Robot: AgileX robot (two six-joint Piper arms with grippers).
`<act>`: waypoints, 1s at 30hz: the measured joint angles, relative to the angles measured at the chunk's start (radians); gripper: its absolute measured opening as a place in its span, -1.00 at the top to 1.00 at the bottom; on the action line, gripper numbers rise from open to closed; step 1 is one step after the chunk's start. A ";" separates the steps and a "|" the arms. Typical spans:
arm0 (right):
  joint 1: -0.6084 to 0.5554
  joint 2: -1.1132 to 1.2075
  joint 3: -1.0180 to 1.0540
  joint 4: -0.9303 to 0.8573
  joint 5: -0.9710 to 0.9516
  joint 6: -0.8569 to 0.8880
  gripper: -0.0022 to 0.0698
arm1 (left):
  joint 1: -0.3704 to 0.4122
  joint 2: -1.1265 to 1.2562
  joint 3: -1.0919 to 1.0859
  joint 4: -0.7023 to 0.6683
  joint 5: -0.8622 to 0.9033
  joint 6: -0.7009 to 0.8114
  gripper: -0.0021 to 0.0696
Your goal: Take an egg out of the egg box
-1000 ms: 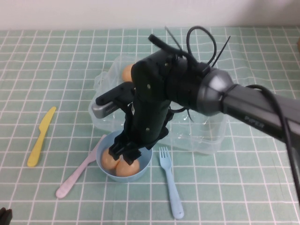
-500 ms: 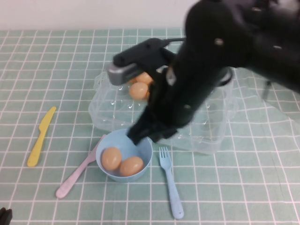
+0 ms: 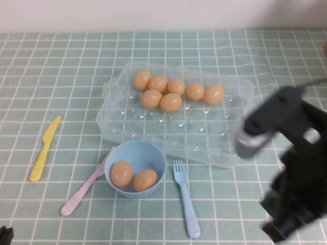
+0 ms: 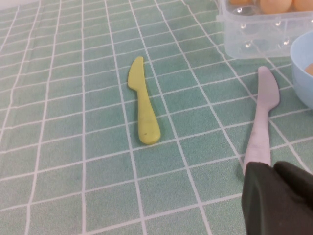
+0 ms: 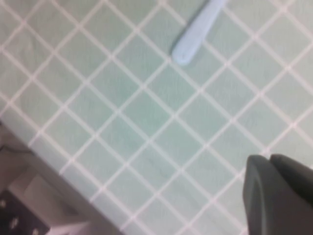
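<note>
The egg box (image 3: 225, 145) stood at the centre of the worktop (image 3: 61, 61), with seven eggs in its far rows, the cluster running from an egg (image 3: 142, 79) at the box's 10 o'clock corner to another (image 3: 214, 94) toward 2 o'clock. The near cups of the box were bare. At the box's 7 o'clock, touching or just short of its near wall, sat a light-blue bowl (image 3: 153, 153) containing two eggs (image 3: 121, 173) lying side by side.

A pink knife (image 3: 82, 191) lay at the bowl's 8 o'clock, a blue fork (image 3: 186, 206) at its 4 o'clock, and a yellow knife (image 3: 45, 148) well apart at 9 o'clock.

The right tool (image 5: 279, 196) hung at the box's 5 o'clock, over bare worktop past the fork's handle end; its fingers were together and held nothing.

The left tool (image 4: 276, 198) was parked low near the pink knife's handle; its fingers appeared together, though only part showed.
</note>
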 joint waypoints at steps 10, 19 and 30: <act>0.000 -0.199 0.161 0.004 0.009 0.002 0.98 | 0.000 0.000 0.000 0.000 0.000 0.000 0.94; -0.044 -0.245 0.407 -0.044 -0.300 0.002 0.99 | 0.000 0.000 0.000 0.000 0.000 0.000 0.94; -0.487 -0.535 0.898 0.007 -0.974 -0.017 0.99 | 0.000 0.000 0.000 0.000 0.000 0.000 0.94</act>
